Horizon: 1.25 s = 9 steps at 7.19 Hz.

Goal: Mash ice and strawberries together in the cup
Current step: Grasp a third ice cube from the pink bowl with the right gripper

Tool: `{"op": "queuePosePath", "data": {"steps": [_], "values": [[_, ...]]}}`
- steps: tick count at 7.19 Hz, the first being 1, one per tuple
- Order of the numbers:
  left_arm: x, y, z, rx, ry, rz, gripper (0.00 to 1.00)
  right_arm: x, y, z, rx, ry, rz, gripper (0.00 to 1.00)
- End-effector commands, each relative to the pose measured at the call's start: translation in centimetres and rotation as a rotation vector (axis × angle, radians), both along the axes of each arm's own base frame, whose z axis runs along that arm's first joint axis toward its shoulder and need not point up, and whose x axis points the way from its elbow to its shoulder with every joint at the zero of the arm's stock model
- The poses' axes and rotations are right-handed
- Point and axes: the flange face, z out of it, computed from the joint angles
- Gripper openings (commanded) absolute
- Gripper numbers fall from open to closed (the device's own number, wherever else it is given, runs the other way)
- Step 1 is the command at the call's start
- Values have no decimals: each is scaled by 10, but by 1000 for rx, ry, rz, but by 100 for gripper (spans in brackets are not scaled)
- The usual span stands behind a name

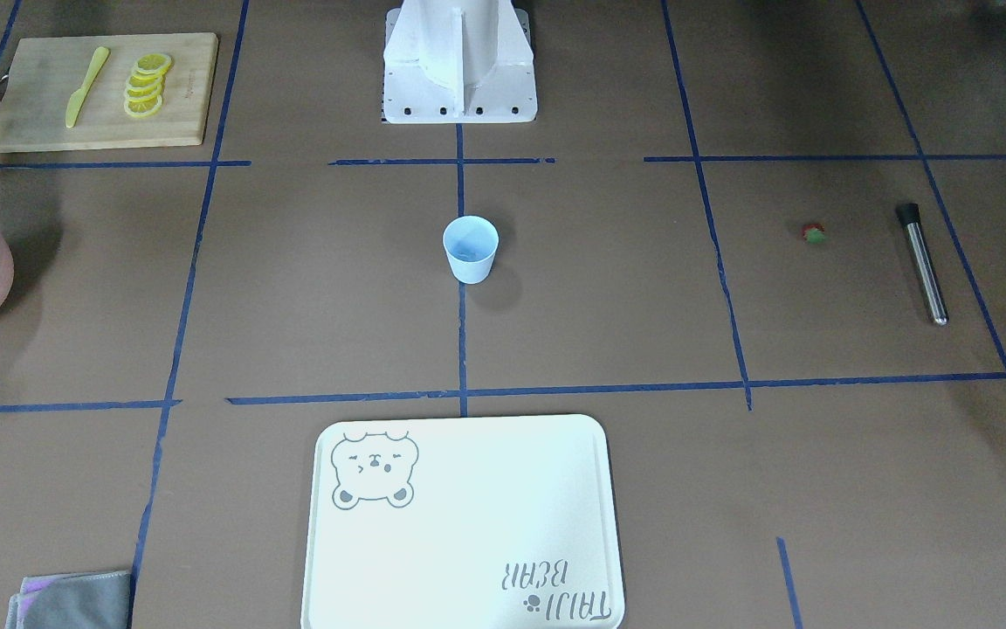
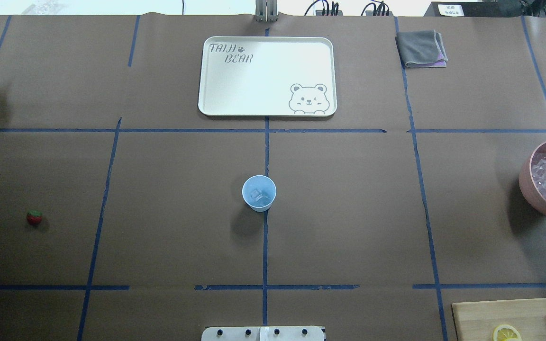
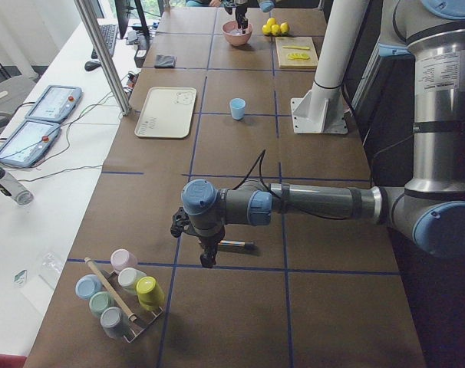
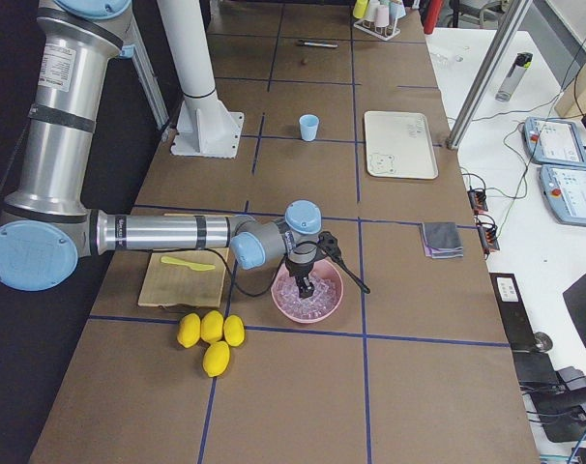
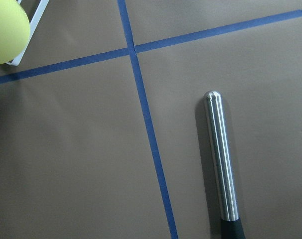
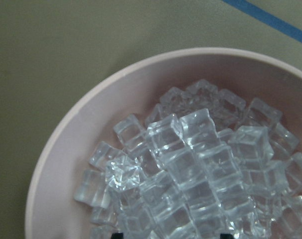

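Note:
The pale blue cup point(image 1: 471, 249) stands upright at the table's middle, also in the overhead view point(image 2: 259, 192). A clear ice cube point(image 2: 256, 194) lies inside it. The red strawberry point(image 1: 813, 232) lies on the table far on my left side, next to a steel muddler point(image 1: 922, 262). My left gripper point(image 3: 207, 259) hangs just above the muddler's end point(image 5: 221, 159); I cannot tell whether it is open. My right gripper point(image 4: 303, 288) points down into the pink bowl point(image 2: 526, 182) of ice point(image 6: 191, 164). Its two dark tips stand apart at the wrist view's bottom edge, open.
A white bear tray point(image 1: 459, 524) lies across from the cup. A wooden board point(image 1: 49, 122) holds lemon slices point(image 1: 147, 85) and a yellow knife. Whole lemons point(image 4: 211, 338) lie by the bowl. A grey cloth point(image 2: 421, 48) and a rack of coloured cups point(image 3: 121, 295) sit at the table's ends.

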Motion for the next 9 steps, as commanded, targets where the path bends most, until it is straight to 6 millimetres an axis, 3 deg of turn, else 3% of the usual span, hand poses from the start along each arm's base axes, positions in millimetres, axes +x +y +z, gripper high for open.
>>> {"op": "queuePosePath", "data": {"steps": [1, 5, 6, 7, 9], "values": [[0, 0, 0, 1, 0, 1, 100, -2, -1, 1, -2, 2, -3, 70], [1, 0, 0, 1, 0, 2, 100, -3, -2, 6, -4, 18, -5, 68], [1, 0, 0, 1, 0, 2, 100, -3, -2, 6, -5, 18, -3, 57], [1, 0, 0, 1, 2, 2, 100, -3, -2, 6, -4, 18, -5, 35], [1, 0, 0, 1, 0, 2, 100, -3, 2, 10, -11, 23, -8, 19]]}}
